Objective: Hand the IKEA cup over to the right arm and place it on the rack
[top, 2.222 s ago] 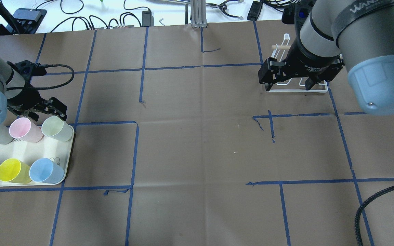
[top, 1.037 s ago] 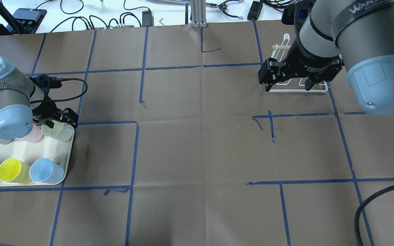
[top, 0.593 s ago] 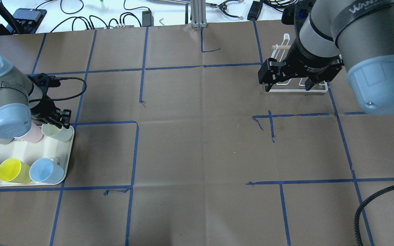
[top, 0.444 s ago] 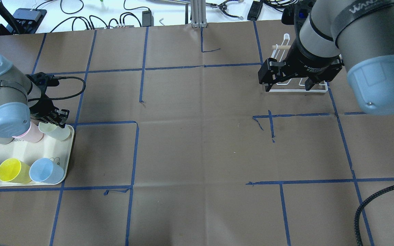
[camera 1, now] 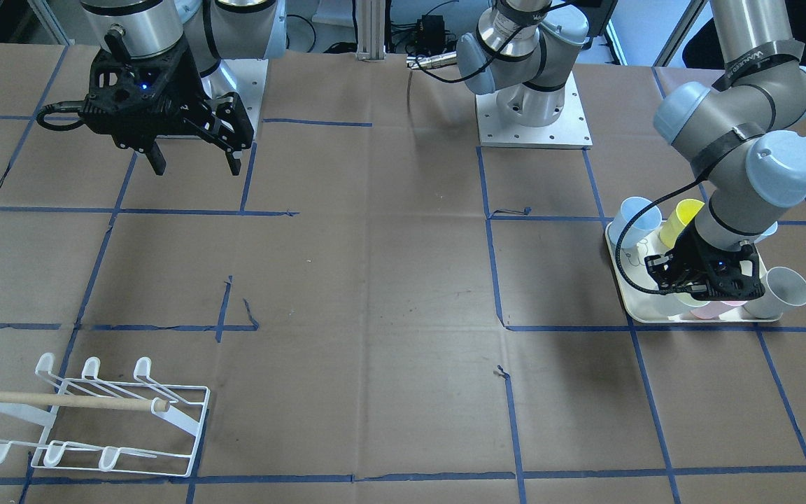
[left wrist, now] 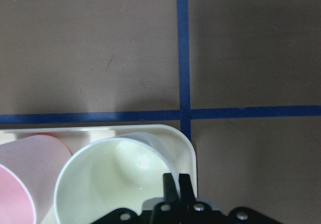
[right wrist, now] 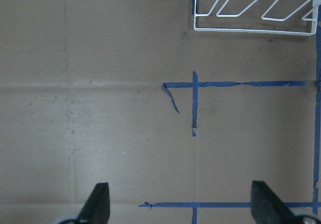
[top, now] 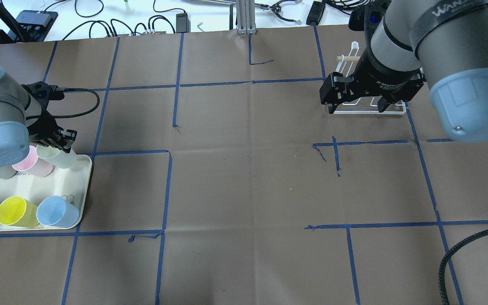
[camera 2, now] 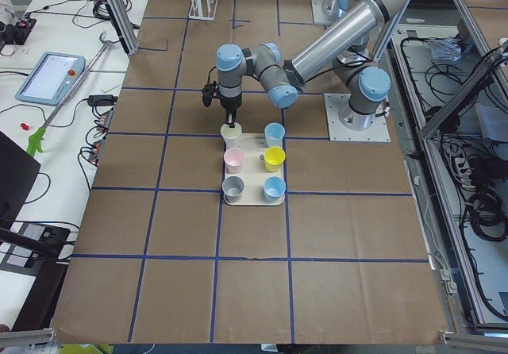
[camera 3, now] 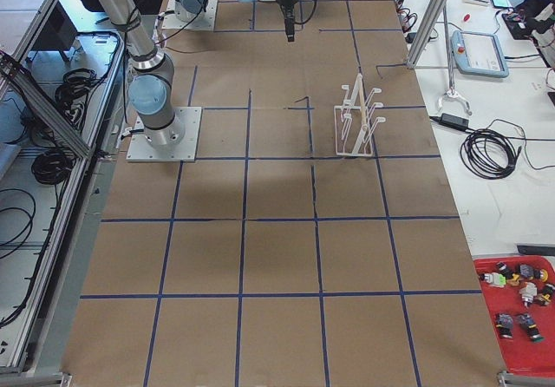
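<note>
the ikea cup [top: 57, 156], pale green, is seen in the overhead view at the upper right corner of the cream tray [top: 74, 199], left of frame, with the left gripper [top: 67, 144] closed on its rim; the right gripper [top: 356, 108] is held wide open and empty over bare table beside the rack [top: 371, 112], upper right

in the left side view the cup is found just beside a pink cup [camera 2: 233, 160]

in the left wrist view the fingers [left wrist: 171, 188] are pinched on the cup's wall, bottom centre

in the right wrist view only brown paper [right wrist: 125, 108] is framed between the spread jaws

the pick-up is judged to be in hand; next, a lift clear of the pink neighbour and a carry toward mid-table are called for, with the cup's body left free for the right gripper
</note>
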You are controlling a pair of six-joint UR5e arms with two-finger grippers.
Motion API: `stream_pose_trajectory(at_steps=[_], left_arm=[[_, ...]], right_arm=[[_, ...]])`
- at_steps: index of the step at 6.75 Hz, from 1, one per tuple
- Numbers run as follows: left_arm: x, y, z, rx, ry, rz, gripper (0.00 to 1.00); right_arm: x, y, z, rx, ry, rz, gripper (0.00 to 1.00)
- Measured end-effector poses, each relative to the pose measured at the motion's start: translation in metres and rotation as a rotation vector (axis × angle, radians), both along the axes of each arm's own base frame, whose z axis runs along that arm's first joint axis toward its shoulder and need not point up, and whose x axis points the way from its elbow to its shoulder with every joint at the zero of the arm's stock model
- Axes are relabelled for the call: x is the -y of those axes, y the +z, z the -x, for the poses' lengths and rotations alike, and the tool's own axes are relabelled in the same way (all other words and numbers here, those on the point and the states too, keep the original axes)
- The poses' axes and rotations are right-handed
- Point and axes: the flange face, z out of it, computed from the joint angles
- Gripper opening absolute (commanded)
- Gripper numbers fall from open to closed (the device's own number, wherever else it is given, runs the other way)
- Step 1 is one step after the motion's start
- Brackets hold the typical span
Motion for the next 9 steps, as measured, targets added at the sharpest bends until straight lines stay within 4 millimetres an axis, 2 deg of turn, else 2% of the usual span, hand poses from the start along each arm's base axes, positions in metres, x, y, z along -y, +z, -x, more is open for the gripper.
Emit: stream_pose_trajectory(at_steps=[2,4,5,7,9], left_arm=[[0.008,0.071,0.0,-0.004,-0.005,-0.006,0.0],[0.026,0.138,0.0,-0.027,-0.009,-0.014,0.0],[0.031,0.16,0.003,-0.05,-0.014,-0.008,0.0],[0.044,0.173,0.012,-0.156,-0.044,0.073,0.0],[0.061,0.174,0.029,-0.33,-0.123,0.209,0.0]], right_arm=[[0.004,0.002,-0.004,0.041,0.005,0.048,1.0],[0.011,-0.003,-0.012,0.135,-0.014,0.192,1.0],[0.013,-0.009,-0.018,0.211,-0.067,0.259,1.0],[0.007,-0.025,-0.032,0.433,-0.187,0.357,0.99],[-0.005,-0.034,-0.043,0.665,-0.323,0.418,0.99]])
